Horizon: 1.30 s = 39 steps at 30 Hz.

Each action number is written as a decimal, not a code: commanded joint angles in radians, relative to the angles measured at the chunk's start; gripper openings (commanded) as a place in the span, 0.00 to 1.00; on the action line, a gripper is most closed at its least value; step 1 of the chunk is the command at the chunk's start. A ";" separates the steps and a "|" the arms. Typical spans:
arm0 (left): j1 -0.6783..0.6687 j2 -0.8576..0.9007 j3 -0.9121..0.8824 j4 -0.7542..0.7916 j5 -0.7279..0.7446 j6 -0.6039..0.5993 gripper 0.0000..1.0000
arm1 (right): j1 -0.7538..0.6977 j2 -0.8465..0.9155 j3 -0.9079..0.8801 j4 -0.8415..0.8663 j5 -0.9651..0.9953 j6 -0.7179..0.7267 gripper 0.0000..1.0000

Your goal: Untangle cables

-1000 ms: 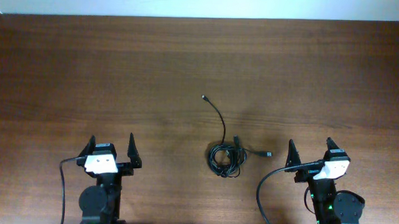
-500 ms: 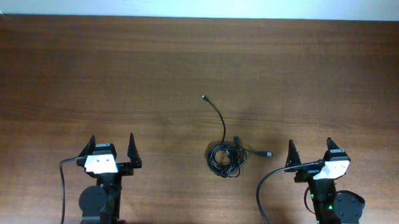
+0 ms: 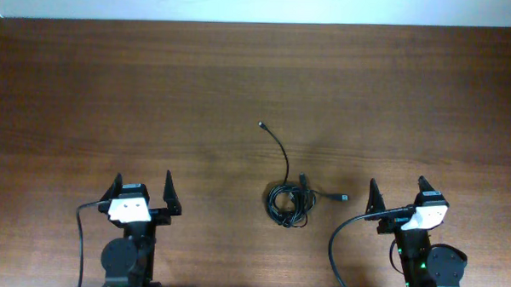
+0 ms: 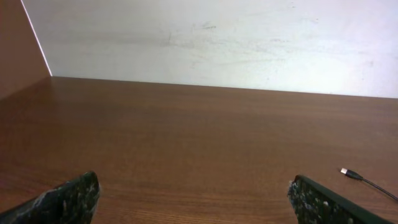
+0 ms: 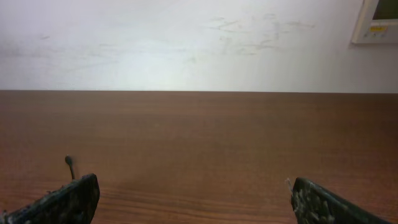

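The cables (image 3: 289, 203) lie as a small black tangle on the brown table, between the two arms. One strand curves up to a small plug (image 3: 262, 124); another plug (image 3: 344, 199) sticks out to the right. My left gripper (image 3: 142, 190) is open and empty, left of the tangle. My right gripper (image 3: 397, 192) is open and empty, right of it. In the left wrist view a plug end (image 4: 349, 173) shows at the right edge. In the right wrist view a plug tip (image 5: 69, 163) stands above the left finger.
The wooden table (image 3: 155, 89) runs to a white wall at the back. A thick black cable (image 3: 346, 232) loops by the right arm's base and another (image 3: 80, 231) by the left base. A wall panel (image 5: 377, 18) shows in the right wrist view.
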 commanded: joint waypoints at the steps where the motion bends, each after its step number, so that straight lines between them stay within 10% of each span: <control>1: 0.006 -0.007 -0.005 -0.003 0.011 0.016 0.99 | 0.007 -0.008 -0.005 -0.005 0.005 -0.007 0.98; 39: 0.006 -0.007 -0.005 0.000 -0.008 0.015 0.99 | 0.007 -0.008 -0.005 -0.005 0.005 -0.007 0.98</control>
